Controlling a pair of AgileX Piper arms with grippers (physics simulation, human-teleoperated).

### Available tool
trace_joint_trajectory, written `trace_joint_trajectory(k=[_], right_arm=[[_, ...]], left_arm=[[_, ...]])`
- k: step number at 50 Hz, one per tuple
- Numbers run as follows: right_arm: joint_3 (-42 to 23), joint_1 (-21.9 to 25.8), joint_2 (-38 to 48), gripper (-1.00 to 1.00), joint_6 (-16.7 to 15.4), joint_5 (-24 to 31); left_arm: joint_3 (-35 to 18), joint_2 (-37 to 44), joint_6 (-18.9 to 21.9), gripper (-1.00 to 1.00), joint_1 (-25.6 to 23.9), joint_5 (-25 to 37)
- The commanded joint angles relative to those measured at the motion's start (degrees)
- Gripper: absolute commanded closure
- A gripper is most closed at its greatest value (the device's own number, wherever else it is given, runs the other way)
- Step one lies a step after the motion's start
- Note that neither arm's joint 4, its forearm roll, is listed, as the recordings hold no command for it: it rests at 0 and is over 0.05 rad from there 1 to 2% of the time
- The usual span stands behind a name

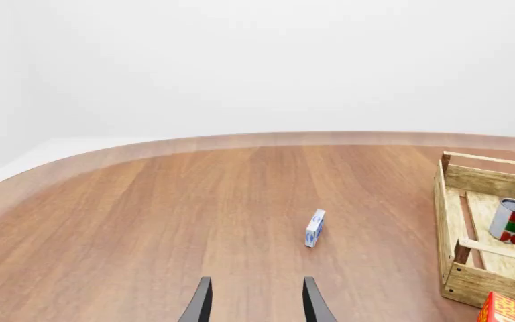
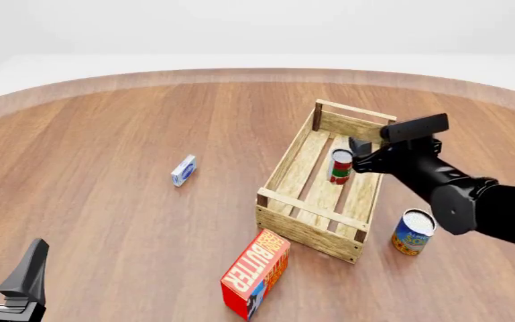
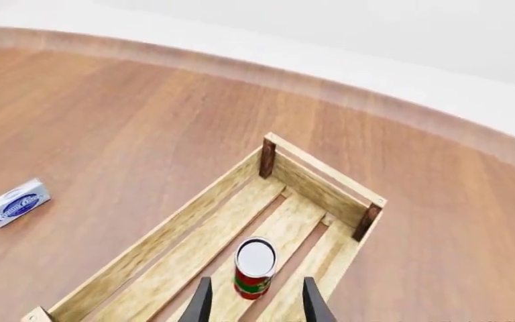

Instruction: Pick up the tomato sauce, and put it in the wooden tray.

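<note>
Right gripper point(image 3: 255, 305): we see its two dark fingers spread apart above the wooden tray point(image 2: 286, 163), with the tomato sauce point(image 3: 255, 267) standing free between and below their tips; no finger touches the can. In the front view the same gripper point(image 2: 356, 153) hangs just beside the can point(image 2: 340, 166), over the tray's far half.

Left gripper point(image 1: 255, 303): we see its fingers parted and holding nothing, well apart from the tray and low over the table point(image 2: 115, 134).

Progress: we judge the main step done, since the can stands upright on the tray's slats, inside the low walls and nearer the far end rail than the near one. What seems left is only for the right arm to lift clear of the tray.

Task object: a small cylinder with a plain silver top, a label red over most of its side with a white patch and a green band near the base. It sits level, not tilted.

Other items, relative to the tray: a blue-and-yellow can point(image 2: 412, 231) stands outside its right wall; a butter box point(image 2: 255, 272) lies near its near left corner; a small blue-and-white packet point(image 2: 183, 170) lies well apart to its left.
</note>
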Motion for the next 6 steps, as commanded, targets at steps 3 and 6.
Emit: trace_joint_trajectory(k=[3, 6], right_arm=[[2.47, 0.3, -5.93, -1.0, -0.02, 2.16], [3.28, 0.26, -7.37, -1.0, 0.1, 2.54]], left_arm=[[0.0, 0.0, 0.0, -1.0, 0.0, 0.0], [0.0, 0.0, 0.0, -1.0, 0.0, 0.0]])
